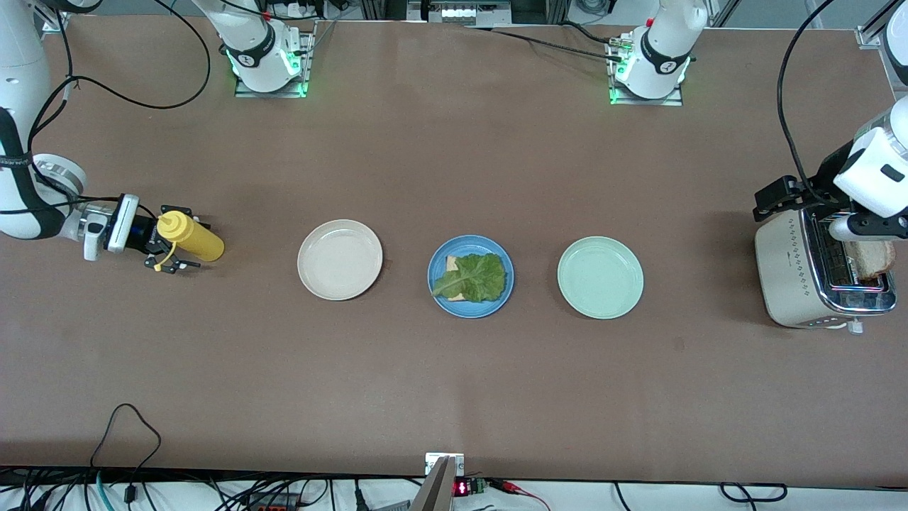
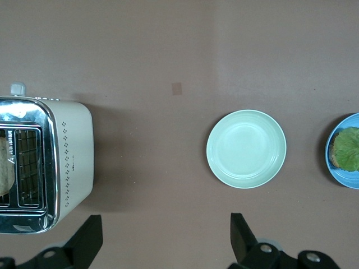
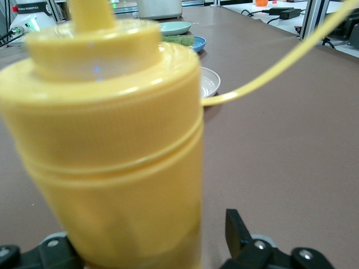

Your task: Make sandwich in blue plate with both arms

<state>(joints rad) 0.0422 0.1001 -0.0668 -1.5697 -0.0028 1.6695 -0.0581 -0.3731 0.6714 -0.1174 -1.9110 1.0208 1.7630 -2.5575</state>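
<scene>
While the right gripper (image 1: 172, 250) is sitting low at the right arm's end of the table, I am seeing its fingers spread wide around a yellow squeeze bottle (image 1: 190, 239), one finger on each side of the body. In the right wrist view the bottle (image 3: 112, 145) is filling the gap between the fingers (image 3: 238, 227), and I cannot tell whether the pads are touching it. Its yellow cap strap (image 3: 291, 61) is looping out from the neck.

From that gripper, toward the left arm's end of the table, three plates are lying in a row: first a cream-white plate (image 1: 340, 259), then the blue plate (image 1: 470, 277), then a pale green plate (image 1: 600, 277). On the blue plate I am seeing one bread slice (image 1: 451, 264) with a crinkled lettuce leaf (image 1: 474, 277) covering most of it.

Over at the left arm's end of the table, the left gripper (image 2: 165, 235) is hovering with its fingers wide apart and nothing between them. Through the left wrist view it is looking down on bare table between a cream toaster (image 2: 45, 165) and the pale green plate (image 2: 246, 148). A second bread slice (image 1: 871, 258) is standing in the toaster's slot (image 1: 855, 264).
</scene>
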